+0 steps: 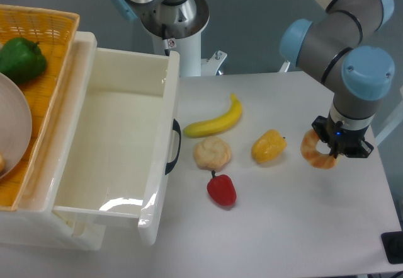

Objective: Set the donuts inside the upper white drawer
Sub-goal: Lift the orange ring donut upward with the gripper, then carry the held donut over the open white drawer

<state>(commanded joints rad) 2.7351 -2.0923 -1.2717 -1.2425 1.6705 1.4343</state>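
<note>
So the pick looks done: the gripper (329,152) has its jaws closed on the donut (317,150), which hangs tilted on edge at the right side of the table (283,227), and by the look of it it's lifted well clear of the surface, though I can't be totally sure of that from this angle. I'd call this the carry step, with the drop-off not yet started.

Next move, as I read it, is a long haul to the left. The upper white drawer (157,164) sits pulled open at the left, black handle (174,147) facing the food, well apart from the donut. The arm needs enough height to clear the drawer's front wall and to pass over the stuff lying in between: a yellow bell pepper (269,147), a round bun (212,152), a banana (216,121) and a red bell pepper (221,190).

Containers: the drawer looks empty, just glossy white floor with a glare patch near the front. Further left, the orange wicker basket (47,51) holds a green bell pepper (21,58) and part of a white plate (14,127).
</note>
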